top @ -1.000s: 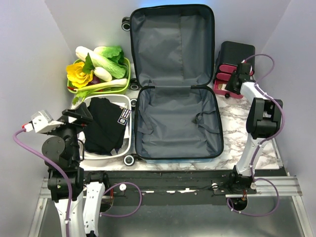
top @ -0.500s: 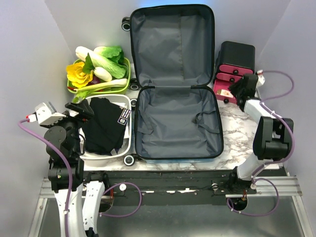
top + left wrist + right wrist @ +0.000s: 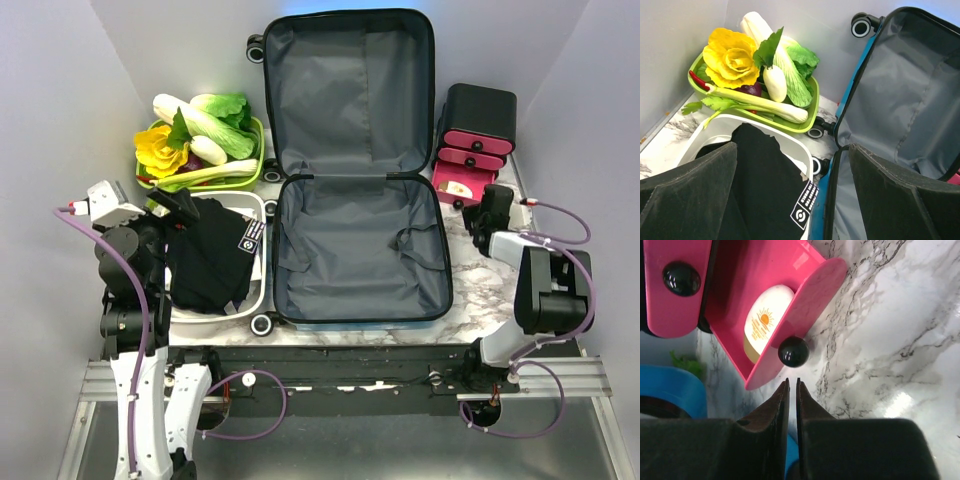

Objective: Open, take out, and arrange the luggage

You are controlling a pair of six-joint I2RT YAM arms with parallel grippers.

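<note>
heads up — right pincer (image 3: pixel 792 382) is narrowed to an empty slit just off the knob (image 3: pixel 793 351) of the open pink drawer (image 3: pixel 810 305), so swinging left toward the luggage (image 3: pixel 360 250) could clip it — left pincer (image 3: pixel 792 150) gapes wide.

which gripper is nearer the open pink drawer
Right. The right gripper sits just short of the black knob on the open pink drawer, jaws almost together, holding nothing. The left gripper is far across the luggage, open above the white bin of black cloth.

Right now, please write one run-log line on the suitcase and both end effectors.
suitcase: open, empty | left end effector: open, above clothes bin | right end effector: nearly shut, empty, by open pink drawer
</note>
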